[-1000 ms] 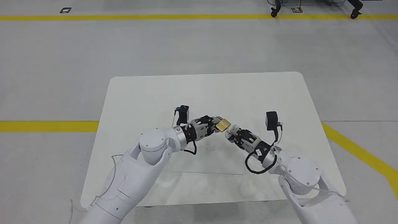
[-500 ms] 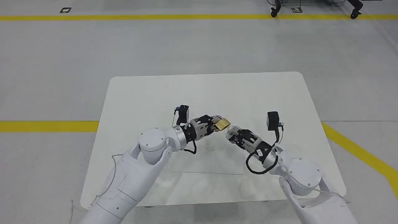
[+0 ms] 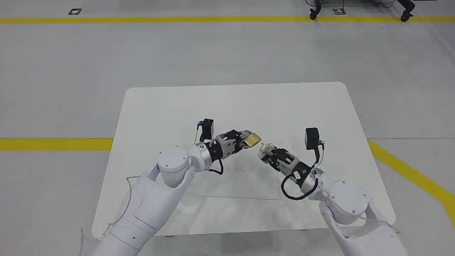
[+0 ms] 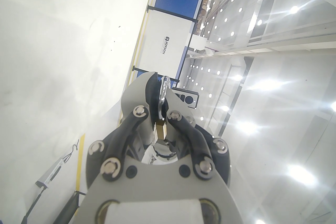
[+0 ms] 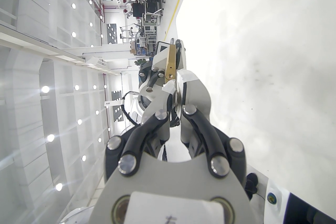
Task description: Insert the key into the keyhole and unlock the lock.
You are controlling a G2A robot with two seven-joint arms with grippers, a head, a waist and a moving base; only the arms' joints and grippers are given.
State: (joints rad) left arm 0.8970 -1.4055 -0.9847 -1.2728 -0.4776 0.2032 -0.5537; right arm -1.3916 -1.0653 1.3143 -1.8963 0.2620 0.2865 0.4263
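From above, the left claw (image 3: 242,140) is clenched on the lock (image 3: 252,139), a small brass padlock held up over the white desk (image 3: 156,114), roughly above its middle. The right claw (image 3: 264,155) sits just beside the lock on the side nearer the robot's right, with a narrow gap between the two. Both arms slant in toward the lock from the desk's near edge.

In the left wrist view, the left claw's fingers (image 4: 136,96) are pressed in on the lock (image 4: 160,130). Its silver shackle (image 4: 163,89) runs out between the dark pads toward the fingertips, and the brass body sticks out past them toward the right claw (edge-on, so it looks like a thin block).

In the right wrist view, the right claw (image 5: 176,83) is pinched together on the key (image 5: 177,101), of which a thin round metal head shows between the taped fingers; its blade is hidden, so I cannot tell whether it has entered the lock. The lock (image 5: 171,59) is just past the right fingertips, gripped by the left claw beyond it. The keyhole (image 5: 170,76) is on the end of the lock facing this claw, very near one taped fingertip. The desk spreads out pale to one side of the lock.
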